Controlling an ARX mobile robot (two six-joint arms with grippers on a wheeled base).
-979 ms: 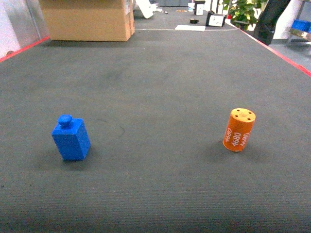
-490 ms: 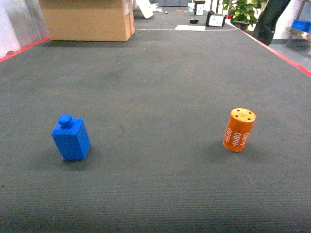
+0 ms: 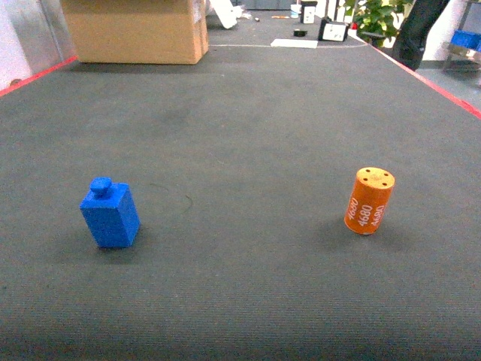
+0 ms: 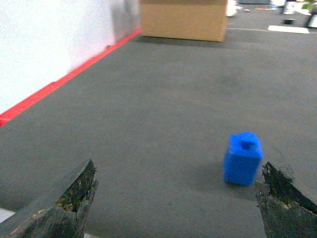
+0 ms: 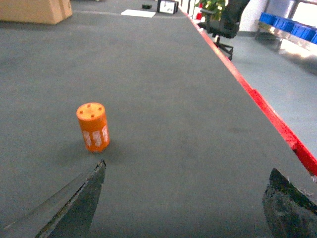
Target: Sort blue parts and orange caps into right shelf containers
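Nothing has shifted: blue plastic block with a knob and orange printed cylinder stand untouched on the dark surface. Left end effector and right end effector both hang spread, empty; sorting is unstarted.

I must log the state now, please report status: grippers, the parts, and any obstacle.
Left gripper open, empty; right gripper open, empty. Blue part and orange cap upright on the grey mat, apart, untouched. Nothing in the way.
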